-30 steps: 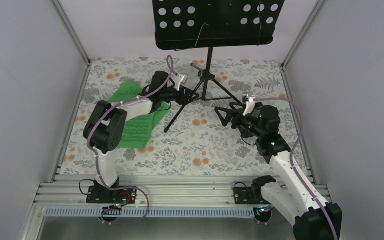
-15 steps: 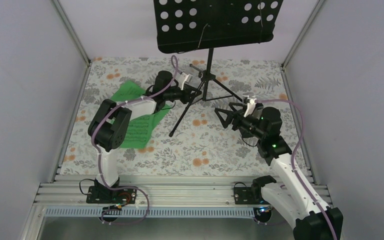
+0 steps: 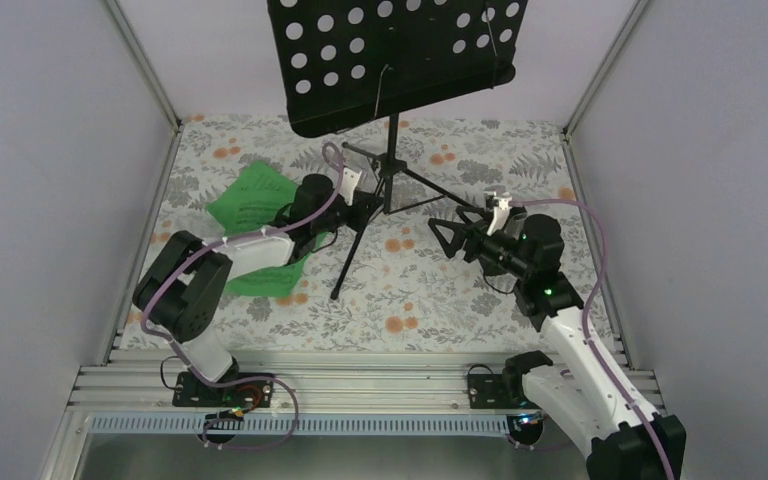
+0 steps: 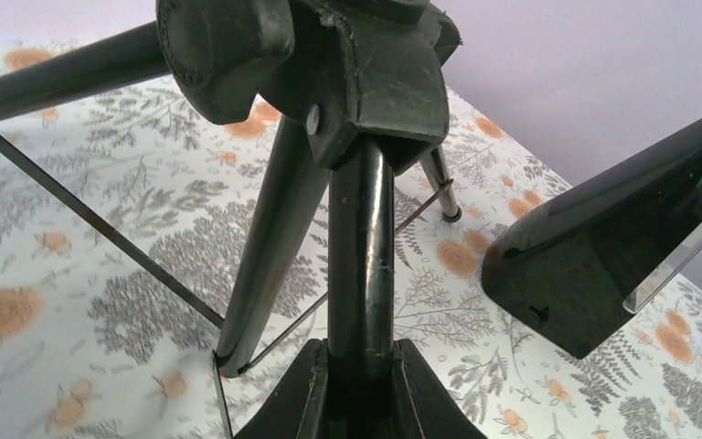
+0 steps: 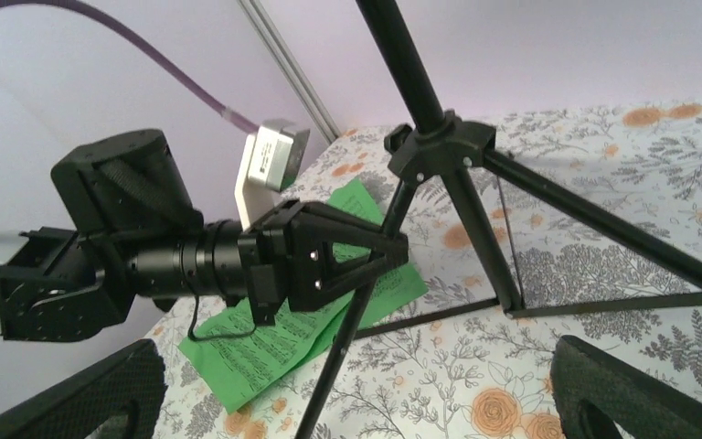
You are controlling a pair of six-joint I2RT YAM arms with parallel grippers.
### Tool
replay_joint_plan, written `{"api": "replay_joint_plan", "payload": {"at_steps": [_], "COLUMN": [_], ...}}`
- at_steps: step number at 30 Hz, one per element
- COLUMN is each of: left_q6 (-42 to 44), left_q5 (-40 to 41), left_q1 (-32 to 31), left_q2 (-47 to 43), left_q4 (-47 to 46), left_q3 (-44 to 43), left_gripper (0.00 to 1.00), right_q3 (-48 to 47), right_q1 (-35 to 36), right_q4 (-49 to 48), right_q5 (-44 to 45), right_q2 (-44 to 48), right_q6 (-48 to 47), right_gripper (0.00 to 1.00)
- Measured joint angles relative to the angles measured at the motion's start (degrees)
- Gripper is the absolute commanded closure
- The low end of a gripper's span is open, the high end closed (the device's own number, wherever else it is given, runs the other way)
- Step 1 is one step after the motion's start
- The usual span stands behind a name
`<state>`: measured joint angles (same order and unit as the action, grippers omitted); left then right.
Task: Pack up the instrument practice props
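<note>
Floral table (image 3: 410, 300); wrist views show us left gripper (image 4: 358, 375) clamped on stand (image 4: 361, 229); right gripper (image 3: 450, 235) gapes wide. Stand leans further left than before.

a lab test cell: white panel walls (image 3: 50, 150), aluminium frame rails (image 3: 360, 385).

The overhead view's top edge crops the tall black tripod music stand (image 3: 410, 50); the left arm (image 3: 250, 245) hides part of the bright green printed music sheets (image 3: 245, 200).

No readable text; print on green music sheets (image 3: 245, 200) too small.
</note>
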<state>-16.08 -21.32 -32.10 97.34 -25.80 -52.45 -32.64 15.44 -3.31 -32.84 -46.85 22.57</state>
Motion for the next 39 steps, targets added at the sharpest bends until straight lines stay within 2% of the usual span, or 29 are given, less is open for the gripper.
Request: {"api": "replay_joint_plan", "payload": {"at_steps": [8,15,22,23,27,30,34,39], "left_q6": [-7.8,-14.0,-16.8,-16.9,-17.9,-18.5,-17.6,-14.8], "left_q5": [15.6,27.5,35.0,35.3,35.9,36.3,36.2,34.9], "left_q1": [-10.4,-18.3,-21.7,-21.7,-21.7,-21.5,-21.3,-20.7], "left_q2": [-6.1,-8.7,-10.7,-10.7,-10.7,-10.7,-11.1,-16.2], "left_q4": [2.2,6.6,10.3,10.3,10.5,11.0,11.1,10.4], "left_q3": [5.0,5.5,5.9,5.9,5.8,5.7,5.7,7.8], "left_gripper": [0.98,0.98,0.96,0.91,0.57,0.41,0.28,0.22], "right_q3": [0.7,0.7,0.7,0.7,0.7,0.7,0.7,0.7], "right_q1": [0.0,0.0,0.0,0.0,0.0,0.0,0.3,0.3], "right_q4": [1.7,2.4,4.2,4.4,4.6,4.7,4.6,4.4], "right_q5": [0.7,2.0,2.4,2.6,3.0,3.1,3.1,3.1], "right_q2": [5.3,7.3,7.3,7.3,7.0,7.0,6.8,6.4], "right_q6": [0.7,1.5,1.7,1.7,2.0,2.4,2.6,2.6], "right_gripper": [0.0,0.0,0.0,0.0,0.0,0.0,0.0,0.0]}}
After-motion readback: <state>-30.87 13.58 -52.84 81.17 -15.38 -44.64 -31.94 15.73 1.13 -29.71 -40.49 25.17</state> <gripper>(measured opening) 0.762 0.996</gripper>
